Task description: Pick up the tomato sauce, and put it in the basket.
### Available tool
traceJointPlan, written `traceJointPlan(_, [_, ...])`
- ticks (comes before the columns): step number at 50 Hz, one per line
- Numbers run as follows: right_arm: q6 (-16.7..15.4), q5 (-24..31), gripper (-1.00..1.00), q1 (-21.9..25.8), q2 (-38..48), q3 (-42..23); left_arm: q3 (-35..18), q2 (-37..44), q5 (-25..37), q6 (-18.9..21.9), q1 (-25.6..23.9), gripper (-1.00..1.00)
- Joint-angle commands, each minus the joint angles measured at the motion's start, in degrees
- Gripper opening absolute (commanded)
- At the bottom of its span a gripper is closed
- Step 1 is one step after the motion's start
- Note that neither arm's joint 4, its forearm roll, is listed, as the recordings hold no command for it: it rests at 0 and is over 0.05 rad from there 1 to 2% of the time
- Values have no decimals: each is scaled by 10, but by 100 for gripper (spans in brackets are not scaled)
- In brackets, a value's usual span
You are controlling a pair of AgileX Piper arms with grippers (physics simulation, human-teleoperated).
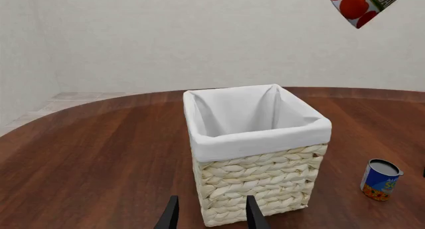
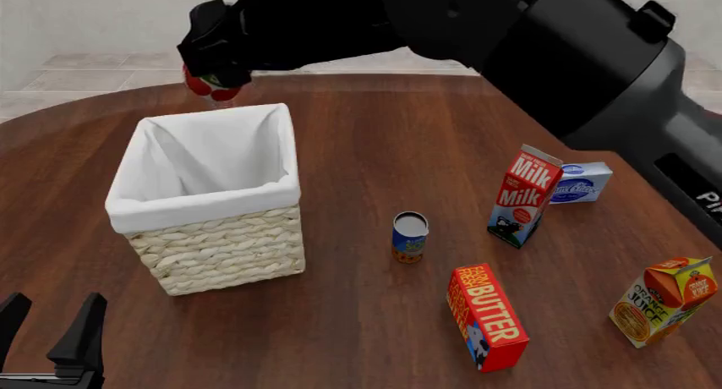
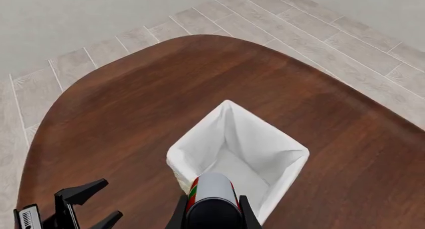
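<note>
The tomato sauce point(image 2: 208, 87), a red can with a green band, hangs in the air with my right gripper point(image 2: 215, 74) shut on it. In the front view it sits over the far rim of the basket point(image 2: 220, 245), a pale wicker box lined with white cloth. The right wrist view looks down past the tomato sauce point(image 3: 212, 191) into the basket's point(image 3: 262, 144) white lining. In the left wrist view the tomato sauce point(image 1: 362, 5) floats high above and to the right of the basket point(image 1: 259, 174). My left gripper point(image 2: 51, 325) stands open near the table's front left, close in front of the basket.
Right of the basket stand a blue-and-orange can point(image 2: 410, 237), a milk carton point(image 2: 525, 194), a red butter box point(image 2: 488, 317), an orange juice carton point(image 2: 665, 300) and a small white-and-blue box point(image 2: 581, 182). The right arm's black body point(image 2: 542, 42) spans the top of the front view.
</note>
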Motion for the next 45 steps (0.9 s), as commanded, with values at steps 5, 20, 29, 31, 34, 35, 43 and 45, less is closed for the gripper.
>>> traceJointPlan(5, [1,-30,-100,1,25,-2,0,0,0,0,0,100])
traceJointPlan(20, [-10,-51,-100,-7,58,-9,0,0,0,0,0,100])
traceJointPlan(29, [-18,-53,-100,-12,79,-27,0,0,0,0,0,100])
traceJointPlan(31, [-22,-55,-100,-14,86,-32,0,0,0,0,0,100])
traceJointPlan(34, [-22,-56,-100,-16,94,-38,0,0,0,0,0,100])
traceJointPlan(35, [-17,-58,-100,-16,97,-40,0,0,0,0,0,100])
traceJointPlan(43, [-15,-67,-100,-18,115,-51,0,0,0,0,0,100])
traceJointPlan(45, [-14,-68,-100,-18,120,-54,0,0,0,0,0,100])
